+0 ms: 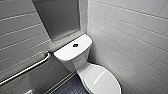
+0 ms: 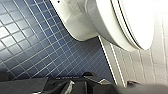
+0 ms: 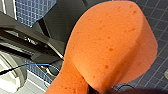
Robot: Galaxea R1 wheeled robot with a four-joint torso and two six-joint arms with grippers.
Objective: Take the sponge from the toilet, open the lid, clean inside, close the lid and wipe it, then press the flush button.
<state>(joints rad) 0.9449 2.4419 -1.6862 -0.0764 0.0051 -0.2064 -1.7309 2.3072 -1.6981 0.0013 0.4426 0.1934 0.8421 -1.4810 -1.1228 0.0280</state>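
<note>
Above dark-blue floor tiles [image 3: 160,15], the right gripper [image 3: 98,90] clamps a porous orange-red sponge [image 3: 110,45], ready for the closed white ceramic toilet [image 1: 72,53].

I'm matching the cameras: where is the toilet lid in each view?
Head: lid, closed, lower right, in front of the tank.
Left wrist: lid beside the bowl, above the blue floor.
Right wrist: sponge up close; lid cannot be told.
Shared landmark: the blue floor.

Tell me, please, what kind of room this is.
Most likely a small toilet room: a white toilet with its lid down, white wall tiles, a metal grab bar and a dark blue tiled floor.
</note>
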